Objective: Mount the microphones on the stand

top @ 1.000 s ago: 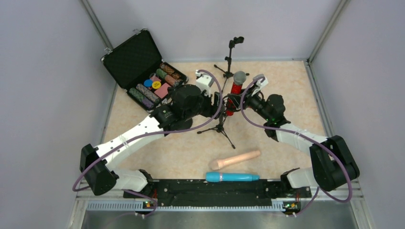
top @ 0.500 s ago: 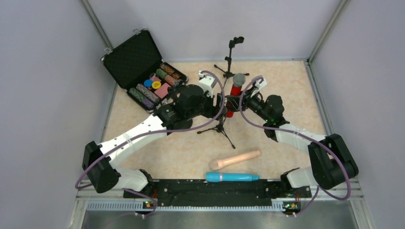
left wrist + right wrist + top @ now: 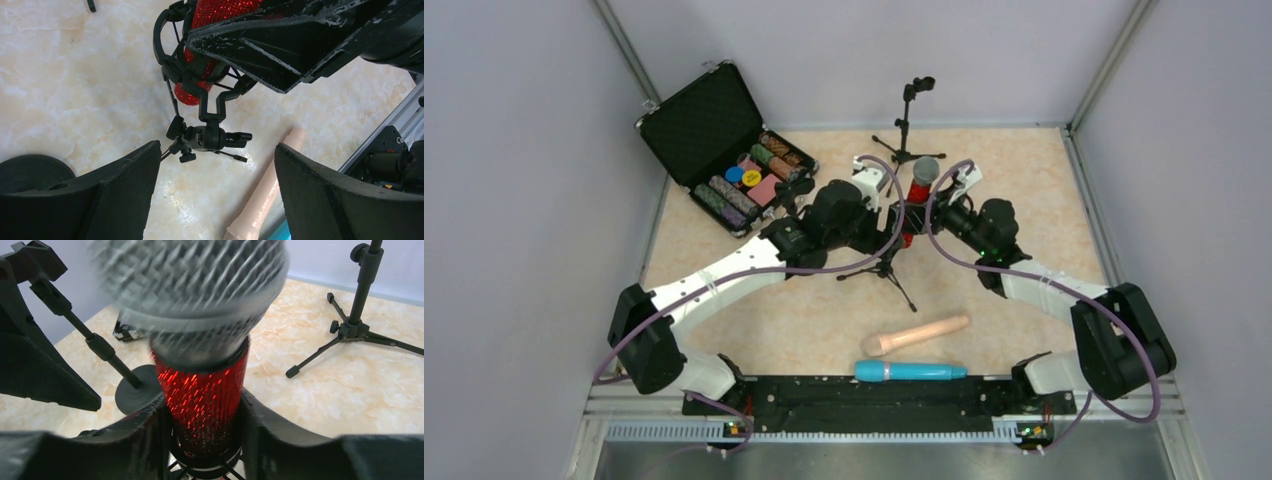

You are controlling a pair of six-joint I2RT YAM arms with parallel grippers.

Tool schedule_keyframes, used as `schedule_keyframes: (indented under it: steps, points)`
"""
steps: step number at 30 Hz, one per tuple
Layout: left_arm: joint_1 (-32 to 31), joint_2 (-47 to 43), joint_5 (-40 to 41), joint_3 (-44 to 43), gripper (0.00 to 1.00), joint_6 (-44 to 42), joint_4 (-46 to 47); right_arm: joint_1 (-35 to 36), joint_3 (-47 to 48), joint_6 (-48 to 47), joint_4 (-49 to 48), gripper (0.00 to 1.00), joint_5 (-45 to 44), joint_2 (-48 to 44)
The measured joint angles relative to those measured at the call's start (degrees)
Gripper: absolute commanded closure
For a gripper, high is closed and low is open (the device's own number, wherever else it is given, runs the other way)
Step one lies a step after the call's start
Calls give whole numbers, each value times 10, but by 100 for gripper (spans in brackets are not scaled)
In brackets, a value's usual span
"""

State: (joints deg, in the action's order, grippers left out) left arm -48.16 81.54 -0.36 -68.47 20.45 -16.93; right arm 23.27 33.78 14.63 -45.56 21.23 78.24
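Note:
The glittery red microphone (image 3: 918, 190) with a silver mesh head (image 3: 190, 285) stands upright, its lower end inside the black clip (image 3: 200, 75) of the tripod stand (image 3: 886, 268). My right gripper (image 3: 205, 430) is slightly open around its red body just above the clip ring. My left gripper (image 3: 217, 150) is open beside the stand, and the stand's swivel joint (image 3: 207, 137) sits just beyond its fingertips with nothing between them. The beige microphone (image 3: 916, 334) and the cyan microphone (image 3: 911, 371) lie on the table near the front edge.
A second tripod stand (image 3: 906, 120) is at the back of the table. A round-based stand (image 3: 135, 390) rises left of the red microphone. An open black case of poker chips (image 3: 724, 140) sits at the back left. Grey walls enclose the table.
My left arm has moved lower, and its jaws have widened. The red microphone and my right gripper have shifted only slightly.

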Motion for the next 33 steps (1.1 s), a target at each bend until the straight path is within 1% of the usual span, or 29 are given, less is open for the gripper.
schedule_keyframes:
  steps: [3,5,10,13,18,21,27,33]
  points:
    - [0,4,-9,0,11,0,-1,0,7,6,31,31,-2,-10]
    - [0,5,-13,0,11,-1,-2,0,8,10,55,25,-3,-17]
    - [0,8,-17,0,11,-9,-2,0,8,24,101,16,-10,-45]
    - [0,8,-18,-1,12,-11,-2,0,10,35,126,15,-21,-71]
    - [0,7,-17,-1,12,-15,-1,0,58,76,233,14,-72,-108]
    - [-1,0,-4,-1,12,-30,-2,0,90,100,294,14,-91,-132]
    - [-1,-53,28,-1,12,-71,-2,0,149,143,398,14,-78,-156]
    - [-1,-118,43,-1,12,-103,-2,10,155,176,469,14,-42,-156]
